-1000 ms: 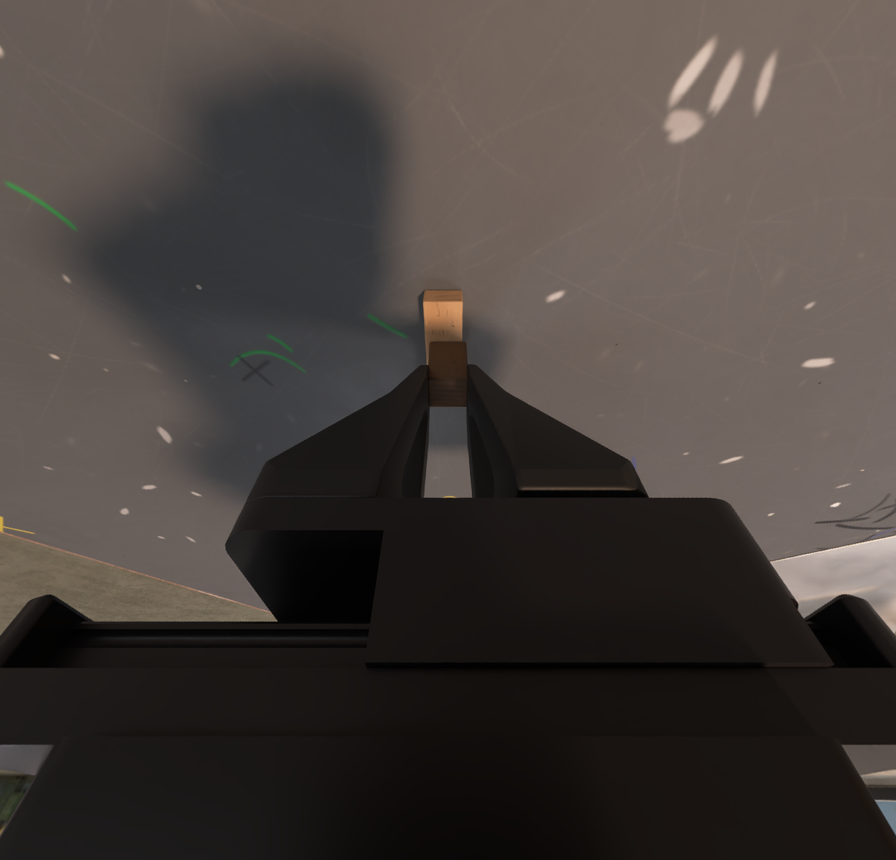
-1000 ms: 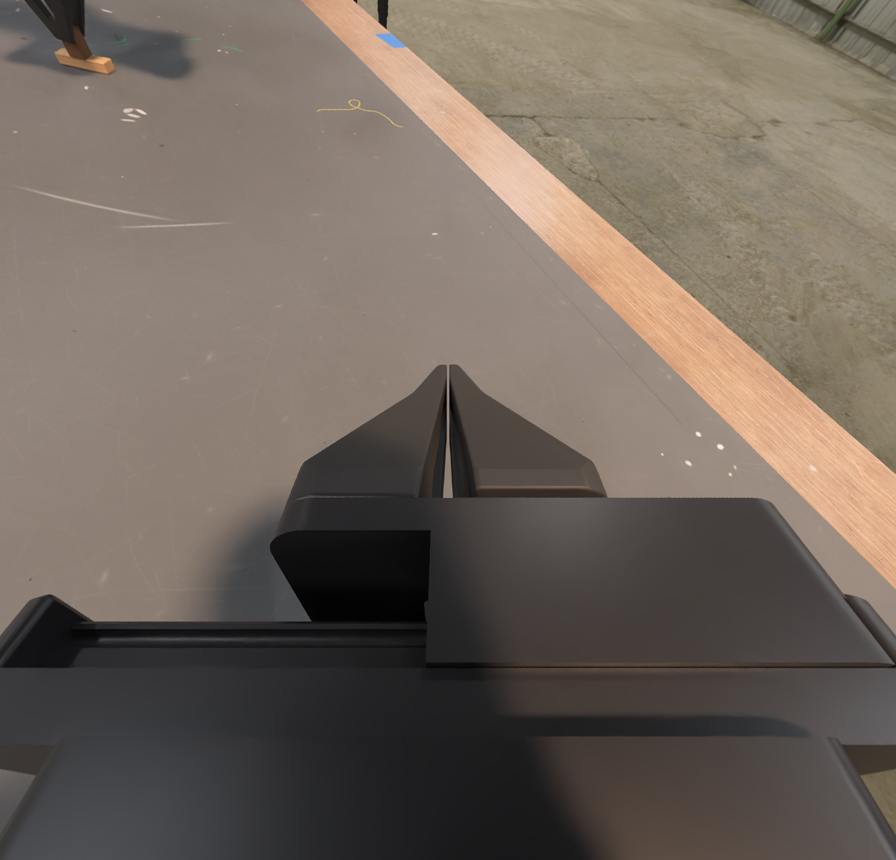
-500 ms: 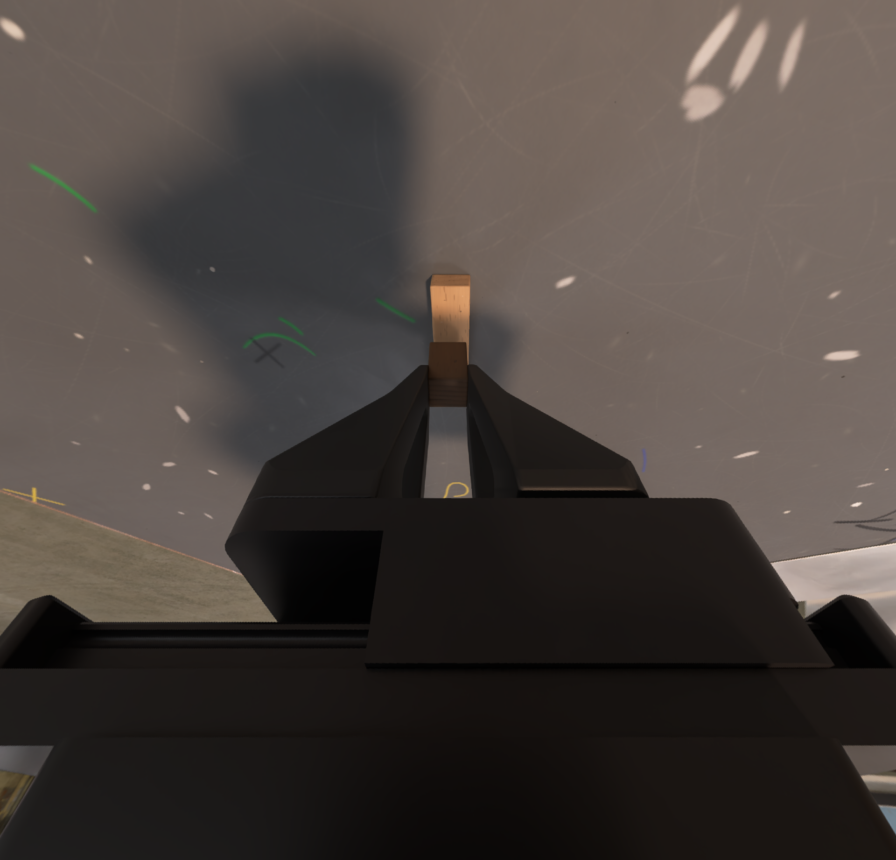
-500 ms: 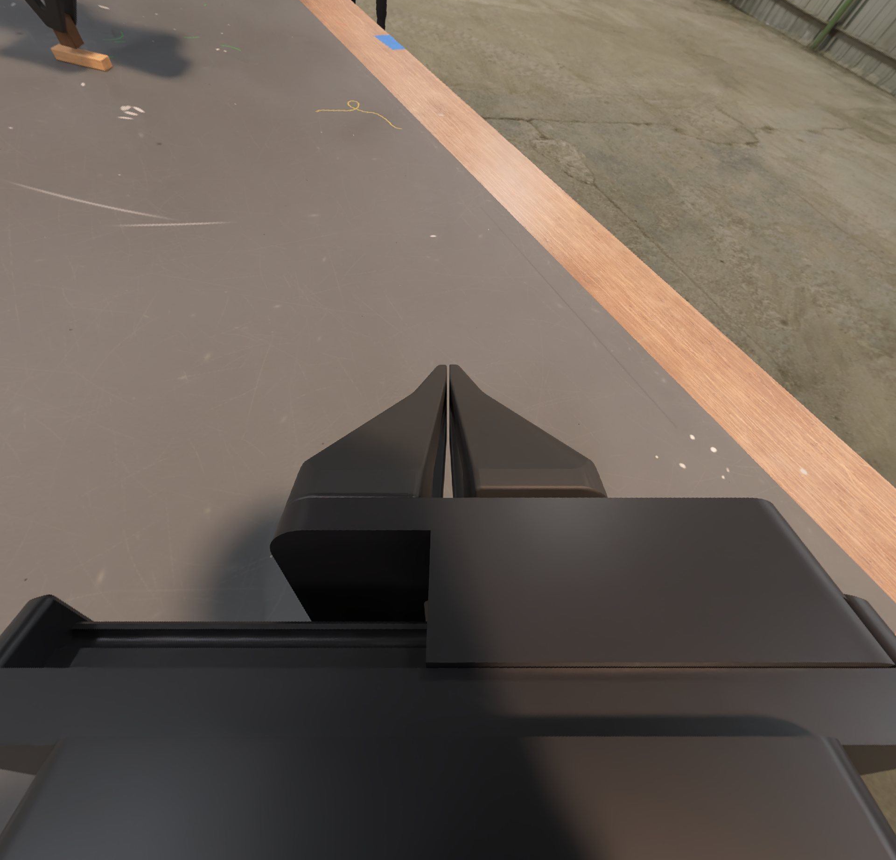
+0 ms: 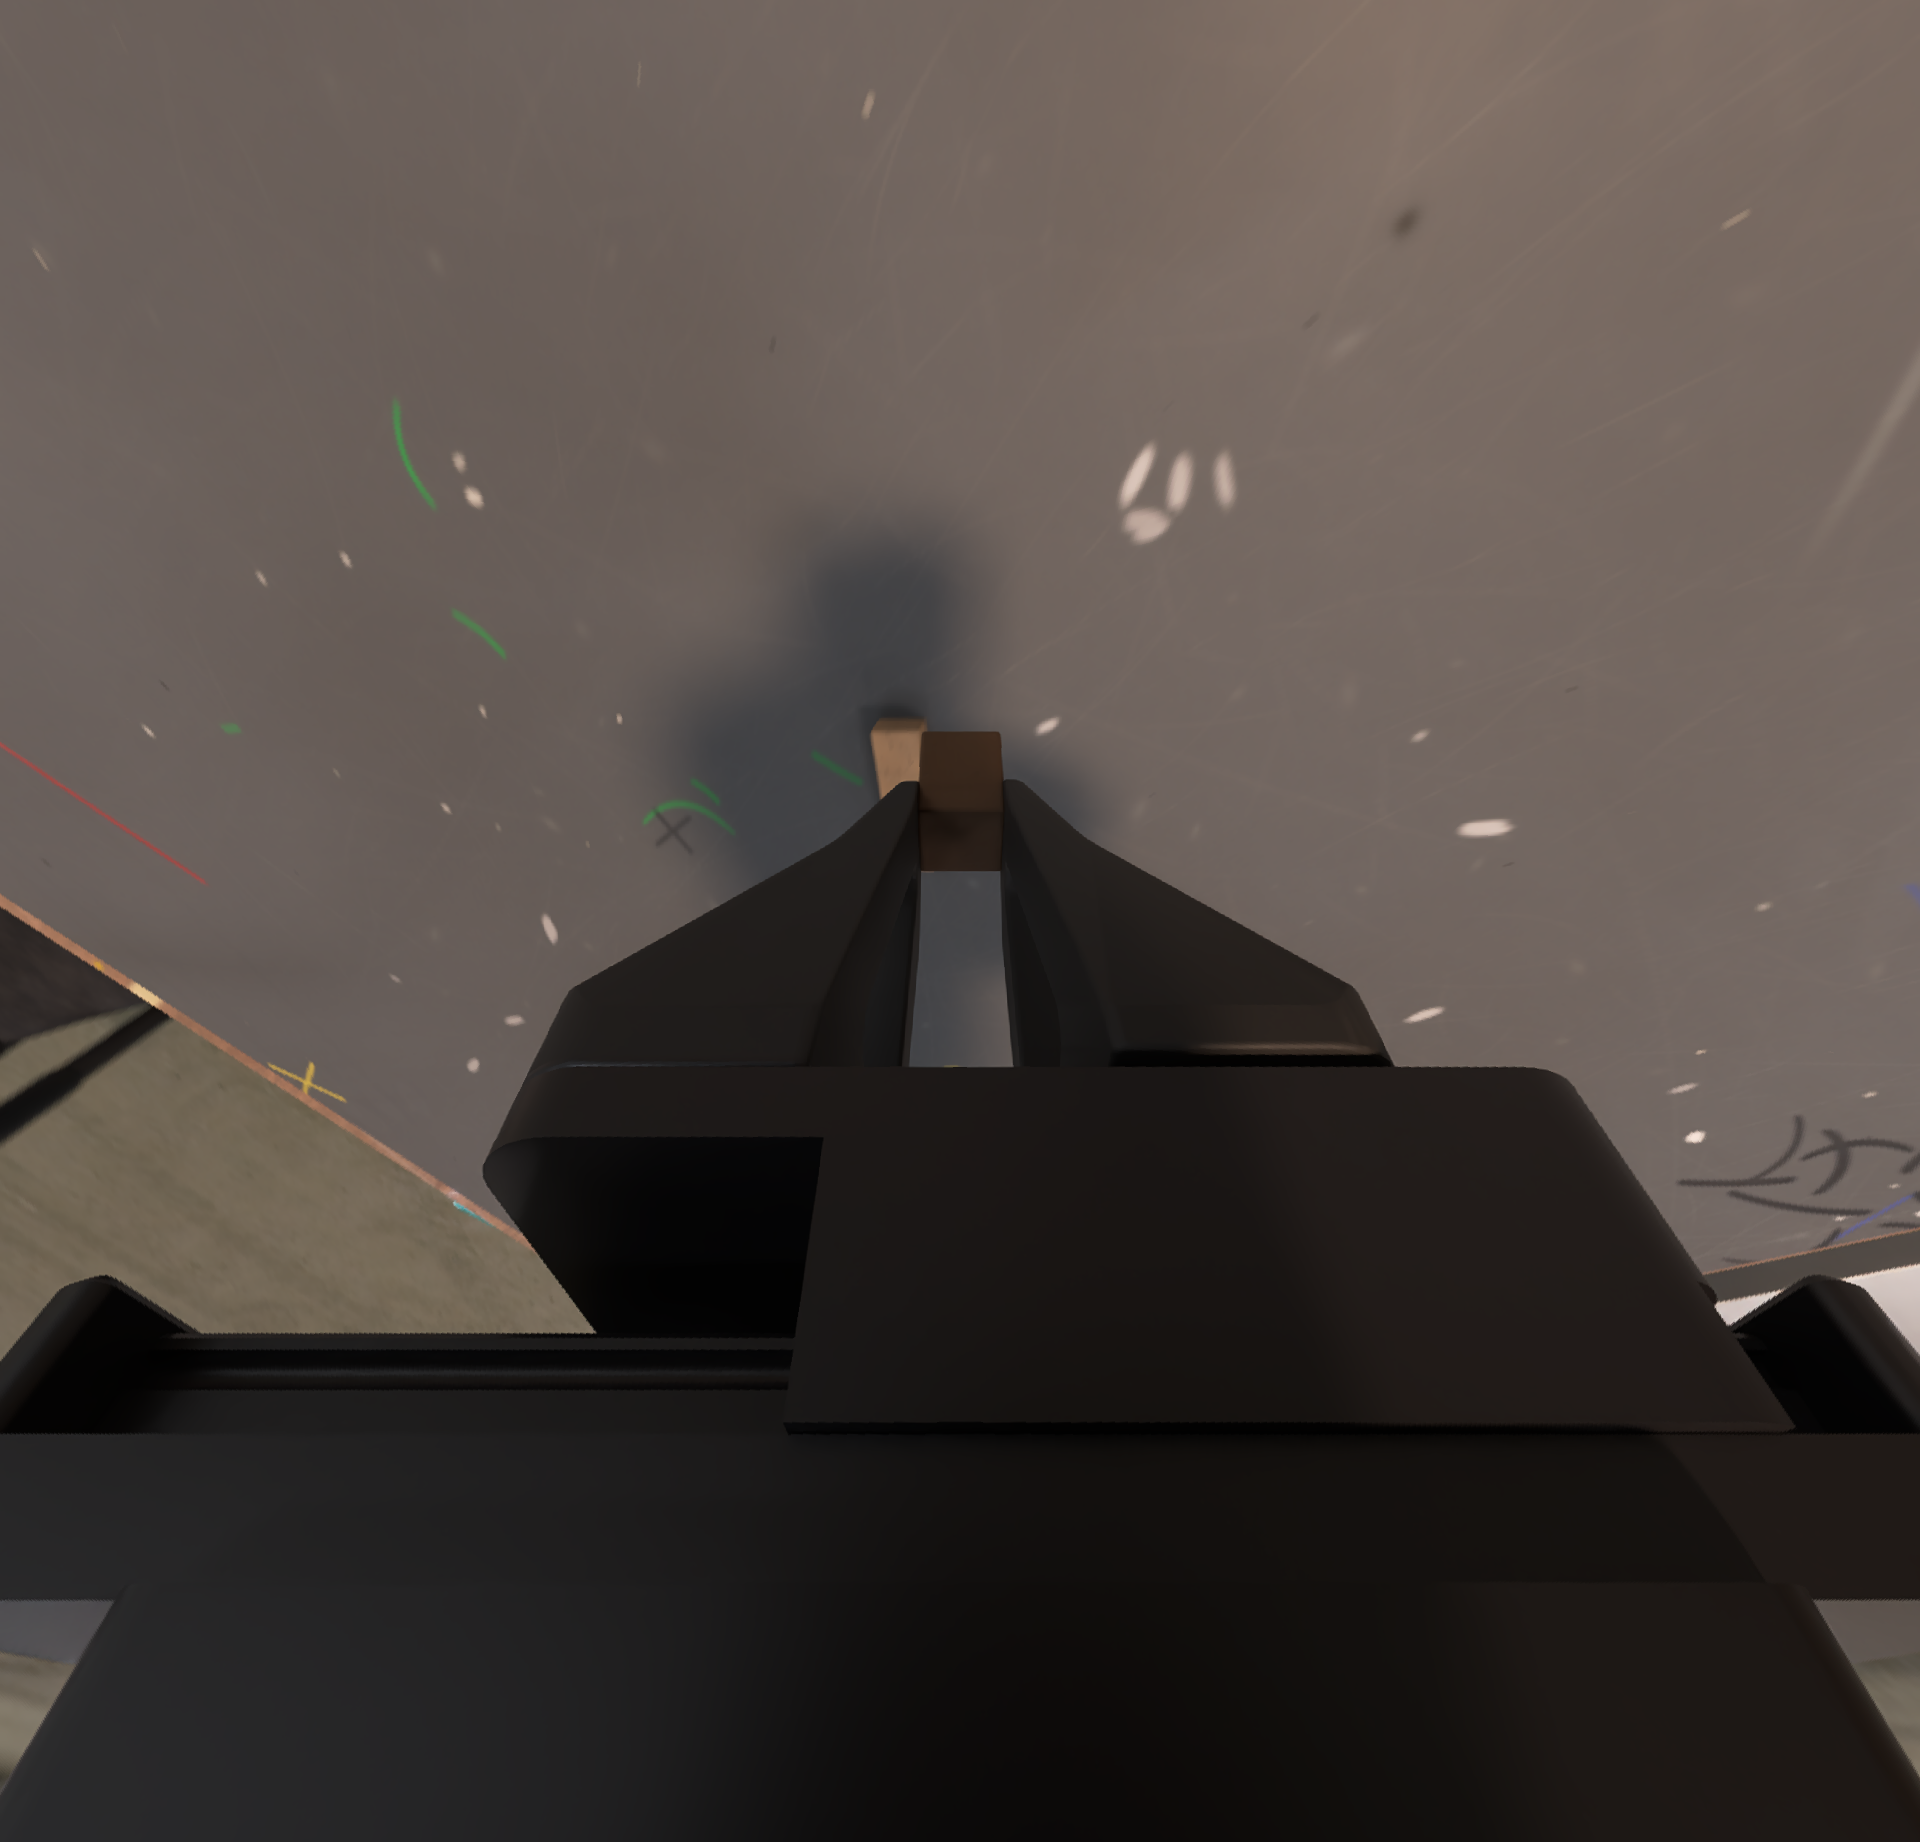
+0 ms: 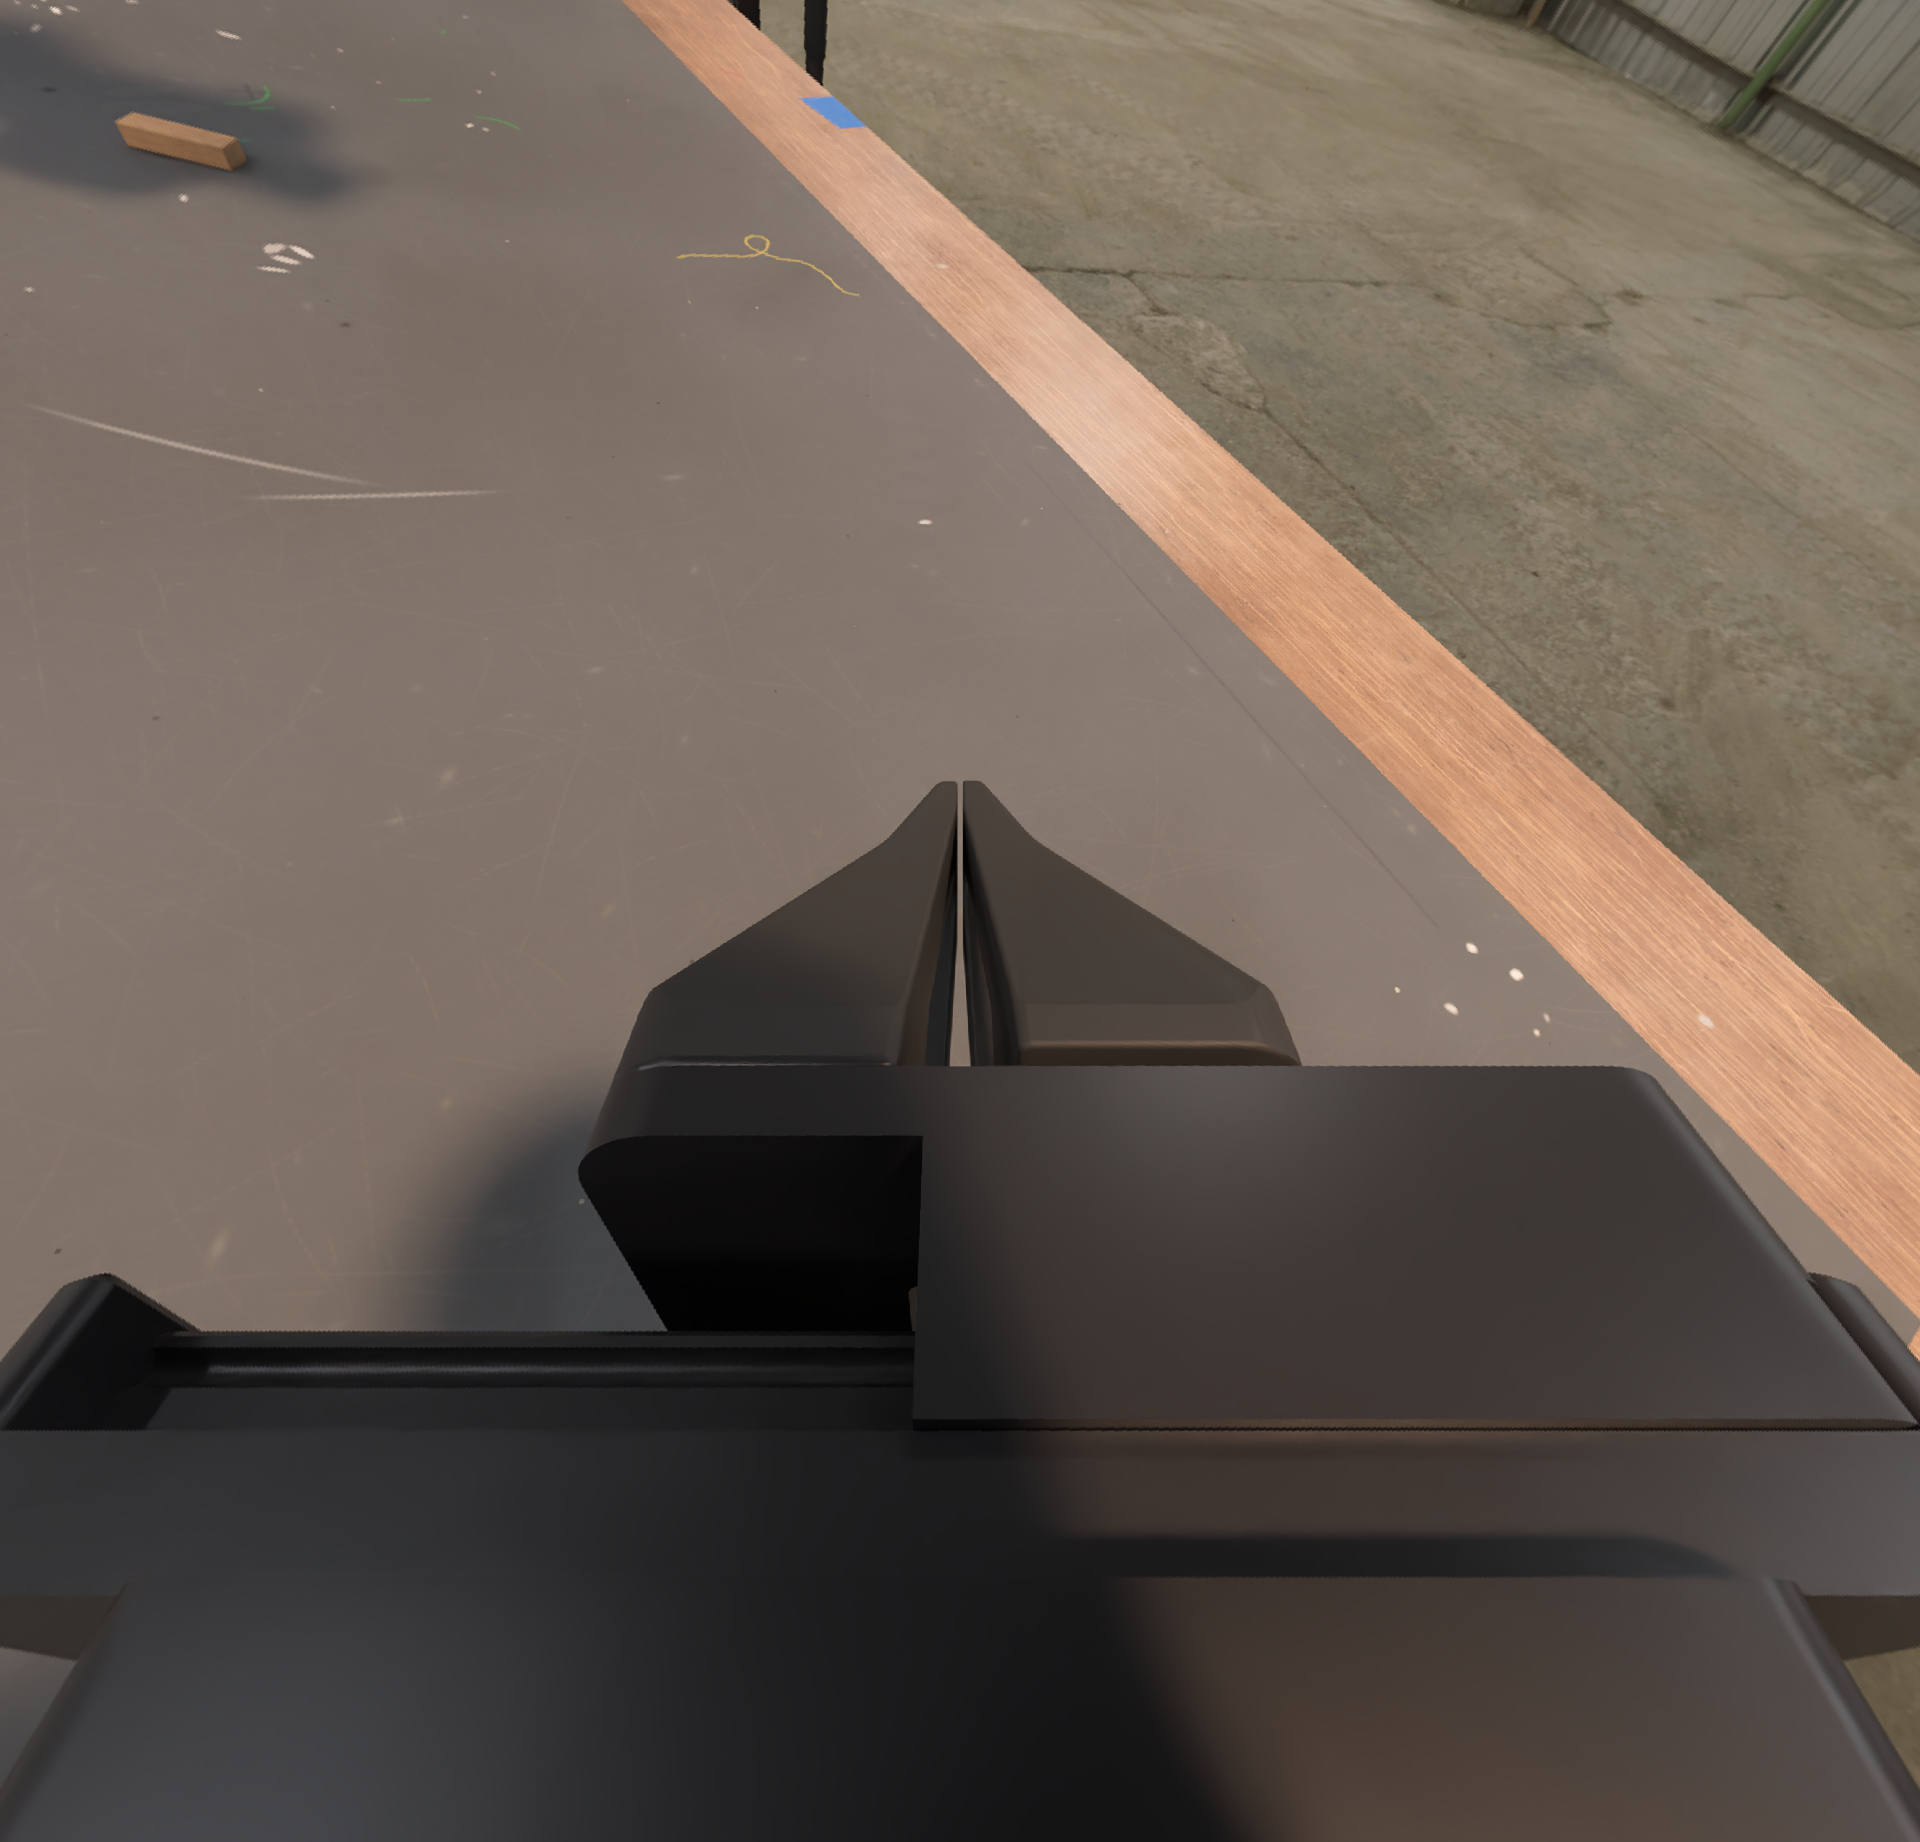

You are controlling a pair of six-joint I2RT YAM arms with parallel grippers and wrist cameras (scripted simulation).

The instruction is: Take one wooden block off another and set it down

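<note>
left pincer [image 5: 961, 805] clamped on darker block [image 5: 961, 774], raised clear so it can shift aside | paler block [image 6: 182, 140] left flat on worktop [image 6: 623, 545], below | right pincer [image 6: 959, 790] pressed together, empty, parked well apart | set-down not yet done

The left tool [image 5: 961, 816] holds a dark brown wooden block [image 5: 961, 776] above the grey scuffed bench [image 5: 1351, 234], with a lighter rectangular wooden block [image 6: 180, 141] lying on the bench below.

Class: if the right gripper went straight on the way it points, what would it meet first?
Probably the bare grey table. The shut right gripper slants down at it, and nothing lies ahead.
</note>
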